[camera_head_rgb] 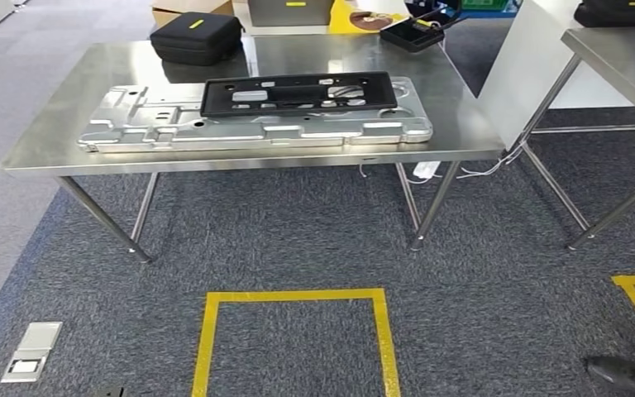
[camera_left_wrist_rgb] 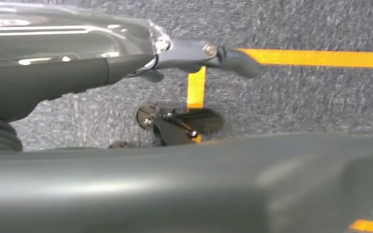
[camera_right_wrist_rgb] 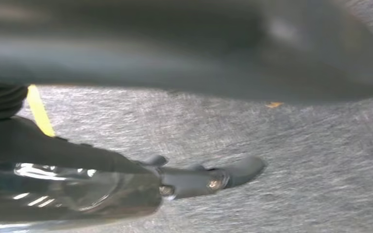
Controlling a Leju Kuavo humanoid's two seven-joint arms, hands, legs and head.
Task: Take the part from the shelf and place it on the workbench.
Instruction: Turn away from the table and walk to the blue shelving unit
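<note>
A steel workbench (camera_head_rgb: 66,124) stands ahead of me. On it lies a large silver pressed-metal plate (camera_head_rgb: 132,120). A black plastic frame part (camera_head_rgb: 298,93) with several cut-outs rests flat on the plate's far half. Both arms hang down over the grey carpet. My left hand (camera_left_wrist_rgb: 184,53) has its dark fingers (camera_left_wrist_rgb: 233,58) stretched out above a yellow floor line and holds nothing. My right hand (camera_right_wrist_rgb: 189,182) also has its fingers (camera_right_wrist_rgb: 243,167) stretched out over the carpet, with nothing in it.
A black zip case (camera_head_rgb: 196,37) and a black tray (camera_head_rgb: 413,35) sit at the bench's far side. A second steel table (camera_head_rgb: 620,50) stands to the right beside a white panel (camera_head_rgb: 521,66). A yellow taped square (camera_head_rgb: 293,331) marks the carpet before the bench, with a floor socket (camera_head_rgb: 31,351) at the left.
</note>
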